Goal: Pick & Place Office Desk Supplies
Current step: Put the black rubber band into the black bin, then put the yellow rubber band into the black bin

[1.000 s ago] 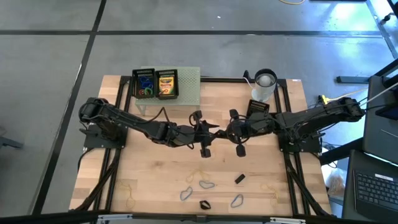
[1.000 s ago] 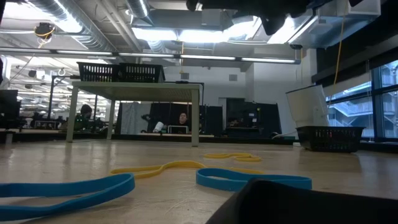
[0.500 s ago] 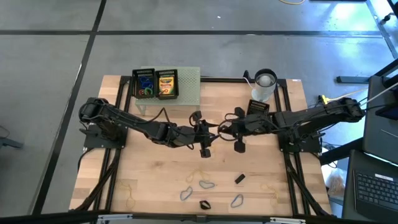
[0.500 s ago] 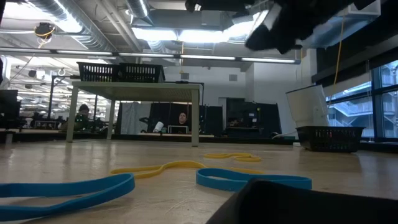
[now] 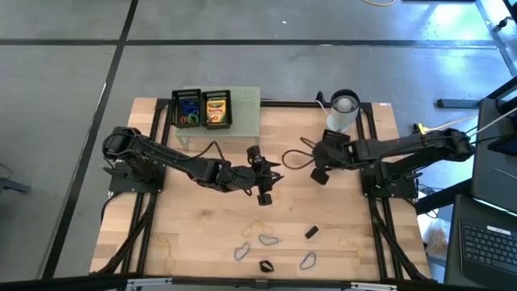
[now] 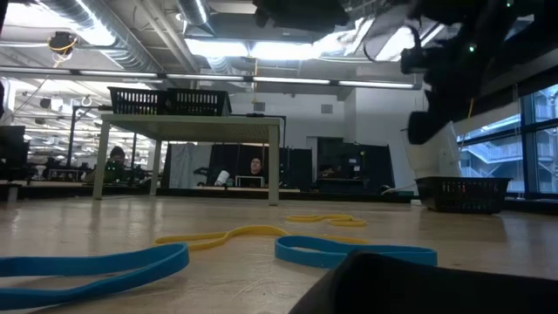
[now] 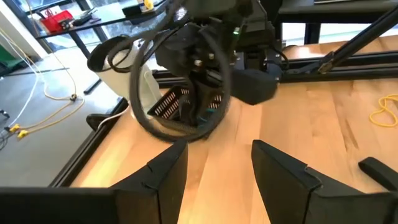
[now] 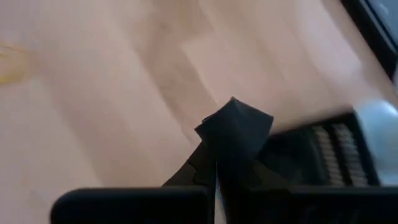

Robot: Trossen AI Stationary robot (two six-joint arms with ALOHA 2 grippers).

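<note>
The fingers are closed on the right tool (image 8: pixel 216 163), which hangs above the bench (image 5: pixel 202 218) near its back right part, close to a small black mesh basket (image 5: pixel 336 139) and the white cup (image 5: pixel 343 107). The left tool (image 7: pixel 214 162) is over the middle of the bench, its fingers spread apart and holding nothing, facing the right arm. The remaining loose supplies lie well apart from both tools along the front of the bench: a black clip (image 5: pixel 311 232), a dark clip (image 5: pixel 266 265), grey-blue rubber bands (image 5: pixel 268 239) and thin tan rubber bands (image 5: pixel 170 257). In the low view blue loops (image 6: pixel 349 251) and a yellow band (image 6: pixel 228 235) lie flat on the wood. At the back left, a crayon box (image 5: pixel 216 109) and coloured loops (image 5: pixel 189 113) sit in black baskets on the pale green stand (image 5: pixel 245 109). People show in the room beyond the bench.
</note>
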